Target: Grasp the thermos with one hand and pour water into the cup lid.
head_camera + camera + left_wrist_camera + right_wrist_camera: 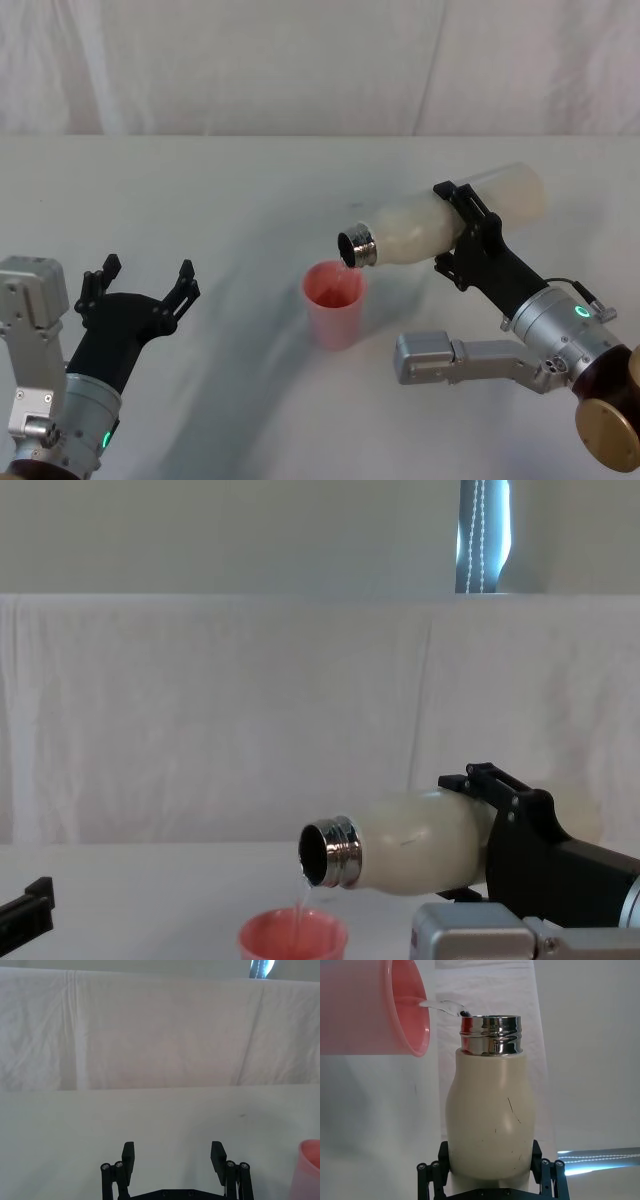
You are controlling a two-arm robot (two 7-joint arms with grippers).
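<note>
Right hand [470, 238] is clamping the tilted cream-white steel-necked thermos [440, 226], thin clear water [300, 892] streaming into the small pink cup lid [334, 303] beyond its fingertips; tilting further risks overshooting the rim onto the bench [200, 200].

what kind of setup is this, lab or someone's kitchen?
Likely a lab or data-collection rig, not a kitchen. White cloth drapes the backdrop, the white table carries just a pink cup lid, and the right gripper tips a thermos over it.
</note>
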